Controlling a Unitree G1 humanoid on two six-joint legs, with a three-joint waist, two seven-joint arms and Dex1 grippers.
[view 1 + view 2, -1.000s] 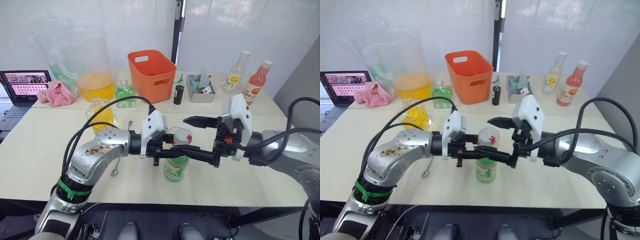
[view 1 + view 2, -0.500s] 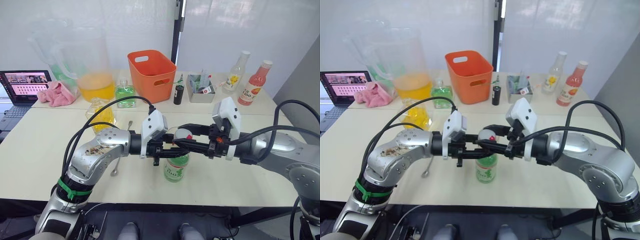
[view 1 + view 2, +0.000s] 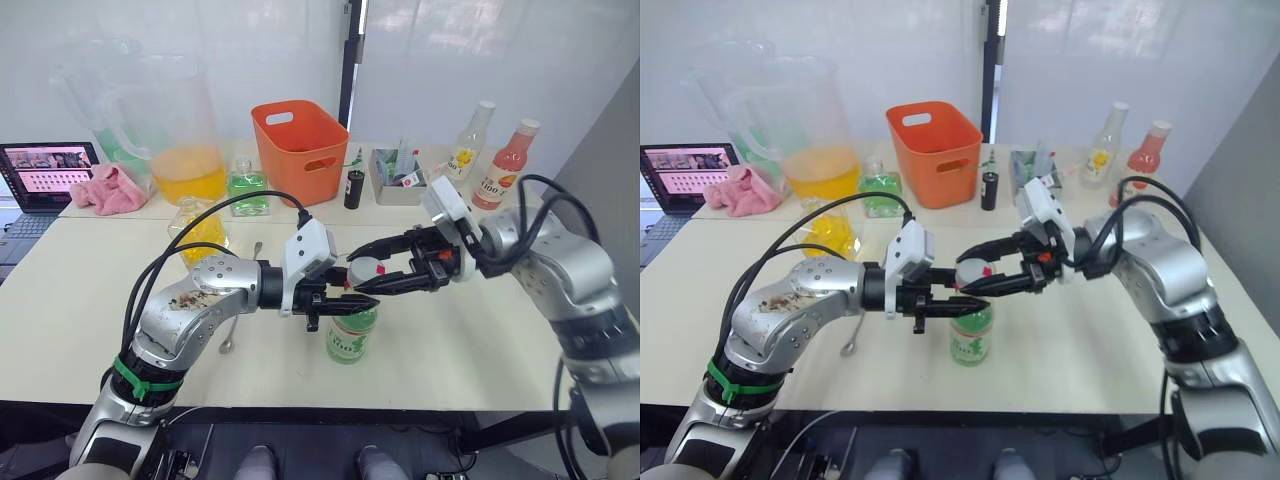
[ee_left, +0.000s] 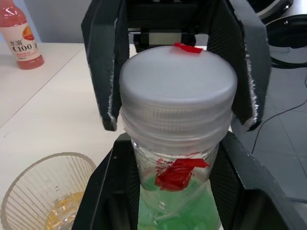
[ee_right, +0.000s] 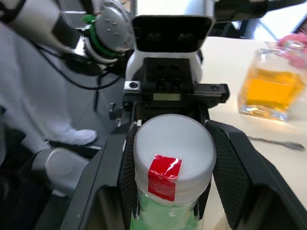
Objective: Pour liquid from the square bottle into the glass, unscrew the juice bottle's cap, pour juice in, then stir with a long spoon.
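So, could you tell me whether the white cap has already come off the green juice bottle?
No, the white cap sits on the green juice bottle, with the right pincer closed around it.

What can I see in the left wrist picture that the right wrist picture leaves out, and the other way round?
The left wrist view alone has a ribbed glass with a little yellow liquid and a pink C100 bottle on the table. The right wrist view alone has a square bottle of orange liquid and a long spoon lying beside it. Both share the juice bottle of green drink, its white cap with a red sticker, and black fingers either side of the cap.
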